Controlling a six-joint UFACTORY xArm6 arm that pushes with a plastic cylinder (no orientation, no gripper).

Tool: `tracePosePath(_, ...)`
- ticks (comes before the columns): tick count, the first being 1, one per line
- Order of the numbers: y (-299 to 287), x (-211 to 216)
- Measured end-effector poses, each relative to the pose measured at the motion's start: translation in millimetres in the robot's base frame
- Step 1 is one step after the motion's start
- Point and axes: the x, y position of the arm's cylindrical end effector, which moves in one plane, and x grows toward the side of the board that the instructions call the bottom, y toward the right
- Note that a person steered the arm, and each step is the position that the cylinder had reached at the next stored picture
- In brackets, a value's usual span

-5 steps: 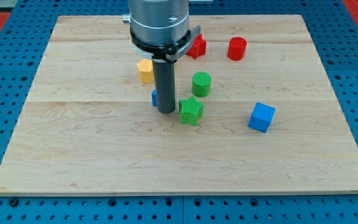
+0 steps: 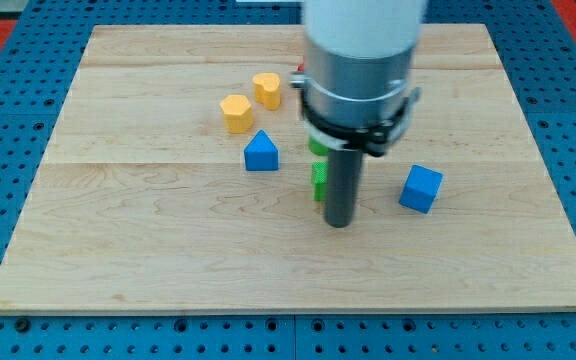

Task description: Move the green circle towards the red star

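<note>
There are no jaws here and nothing is held; my tip (image 2: 339, 223) rests on the table (image 2: 118, 250), just right of and below a green block (image 2: 319, 181) that shows only as a sliver behind the rod; its shape I cannot tell; another green sliver (image 2: 315, 146) above it may be the green circle; the red star (image 2: 299, 70) is almost wholly hidden by the arm; the push seems not yet made; two yellow blocks (image 2: 236, 113) (image 2: 266, 90), a blue triangle (image 2: 261, 152) and a blue cube (image 2: 421, 188) stand apart.

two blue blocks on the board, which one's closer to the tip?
The blue cube, on the view's right of my tip. The blue triangular block sits farther off, toward the view's upper left, below the two yellow blocks.
</note>
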Motion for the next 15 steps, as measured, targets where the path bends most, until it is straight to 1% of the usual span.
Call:
tracePosePath(1,20,16)
tracePosePath(2,69,44)
tracePosePath(3,166,13)
tracePosePath(4,187,-55)
tracePosePath(5,148,-108)
tracePosePath(6,88,-162)
tracePosePath(7,76,-170)
tracePosePath(8,101,-138)
tracePosePath(9,85,-105)
tracePosePath(10,40,-92)
tracePosePath(11,25,-81)
tracePosePath(13,-21,-80)
tracePosePath(14,-31,-86)
tracePosePath(15,-31,-105)
